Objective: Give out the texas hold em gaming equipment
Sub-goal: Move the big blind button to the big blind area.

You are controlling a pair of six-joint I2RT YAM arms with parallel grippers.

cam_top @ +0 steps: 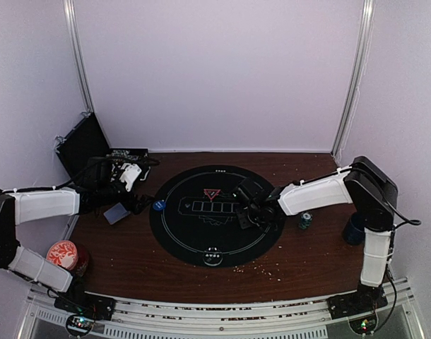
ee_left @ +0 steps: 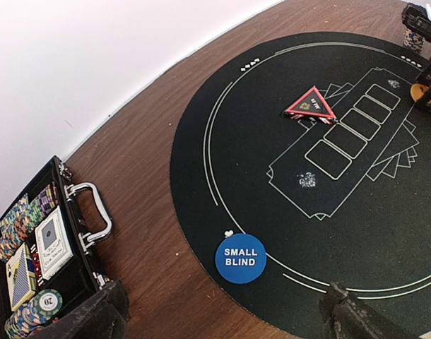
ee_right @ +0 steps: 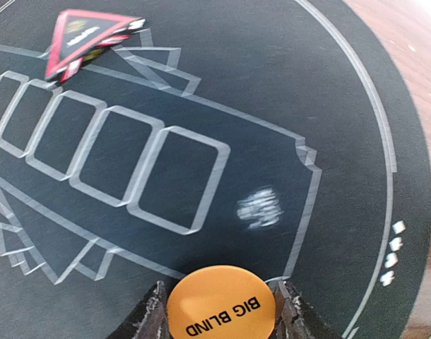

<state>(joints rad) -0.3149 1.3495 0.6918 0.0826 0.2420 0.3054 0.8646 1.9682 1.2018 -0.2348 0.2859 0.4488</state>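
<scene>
**Distribution of the blind buttons.** The right gripper (cam_top: 247, 212) pinches the orange round "BIG BLIND" button (ee_right: 221, 304) by its edges, low over the right part of the round black felt mat (cam_top: 194, 244). It is probably meant to be seated opposite the blue round "SMALL BLIND" button (ee_left: 240, 258), which lies at the mat's left rim. The left gripper (ee_left: 222, 318) hovers just left of that button, spread wide and empty. The red triangle marker (ee_left: 311, 106) lies just far of the printed card boxes.

Print on two buttons and one chip
The blue round button (ee_left: 240, 258) reads "SMALL BLIND" in white. The orange round button (ee_right: 220, 308) reads "BIG BLIND" in black. A striped chip (ee_left: 46, 302) in the case (ee_left: 78, 254) shows "20". The lettering on the red triangle marker (ee_left: 311, 106) is too small to read.
</scene>
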